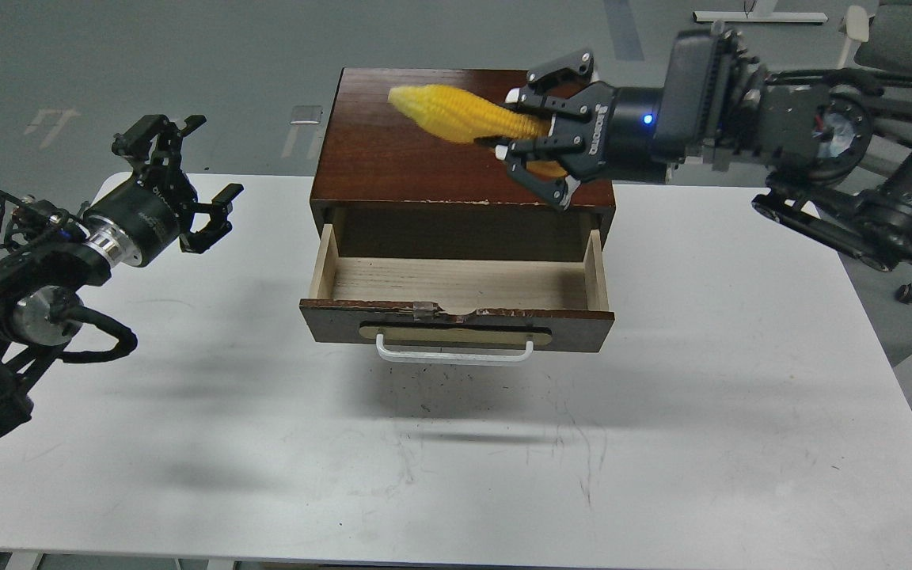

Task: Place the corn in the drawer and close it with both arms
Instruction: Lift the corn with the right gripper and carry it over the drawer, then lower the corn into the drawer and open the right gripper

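From our head view, looking down on the white table, we see the drawer pulled out of its dark brown cabinet, its pale wood floor bare and its chipped front facing us with the white bar handle on a tan oval plate.

Our right gripper reaches in from the right above the cabinet top, its black fingers pinched around the thick end of the corn. The yellow cob sticks out to the left of the claw, tapered tip pointing left and slightly away from us, and looks blurred. It hangs over the cabinet top, behind the open drawer and not over its cavity.

Our left gripper hovers over the table's left edge, well apart from the drawer. Its fingers are spread wide and hold nothing, the claw pointing up and to the right, loose black cables trailing back along the arm.
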Controlling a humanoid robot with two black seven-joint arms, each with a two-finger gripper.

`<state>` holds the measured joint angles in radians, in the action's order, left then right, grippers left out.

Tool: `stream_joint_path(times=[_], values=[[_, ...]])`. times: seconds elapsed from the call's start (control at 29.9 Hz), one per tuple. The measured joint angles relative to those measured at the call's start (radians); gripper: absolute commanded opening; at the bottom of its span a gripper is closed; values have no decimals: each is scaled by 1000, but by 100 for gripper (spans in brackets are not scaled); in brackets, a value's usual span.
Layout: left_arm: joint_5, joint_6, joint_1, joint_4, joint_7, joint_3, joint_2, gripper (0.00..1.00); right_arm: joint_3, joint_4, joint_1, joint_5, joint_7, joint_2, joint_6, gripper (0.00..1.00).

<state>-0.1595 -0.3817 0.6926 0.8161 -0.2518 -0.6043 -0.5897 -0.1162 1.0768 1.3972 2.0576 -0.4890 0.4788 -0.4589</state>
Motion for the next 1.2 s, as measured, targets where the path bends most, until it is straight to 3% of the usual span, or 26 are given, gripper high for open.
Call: stream_joint_path(times=[0.27,0.47,0.64,0.77,0.8,0.87,0.94,1.2], values=[[0,10,-21,0,0,-4,-7,98,-55,36,-49,-12,0,6,2,2],[2,25,-30,0,0,-5,-6,98,-56,37,-119,-26,1,-4,3,15],[10,29,-30,1,1,-5,-9,98,-55,30,-138,-56,1,-14,6,19],[11,29,-30,1,1,-5,-11,98,-56,27,-147,-61,0,-37,8,49],[11,29,-30,1,1,-5,-13,98,-56,27,-149,-62,0,-40,8,66],[11,29,-30,1,2,-5,-14,98,-57,27,-152,-64,0,-42,8,85],[11,29,-30,1,2,-5,-16,98,-57,28,-153,-67,0,-43,8,93],[11,28,-30,1,2,-4,-18,98,-56,28,-154,-71,0,-43,5,97]])
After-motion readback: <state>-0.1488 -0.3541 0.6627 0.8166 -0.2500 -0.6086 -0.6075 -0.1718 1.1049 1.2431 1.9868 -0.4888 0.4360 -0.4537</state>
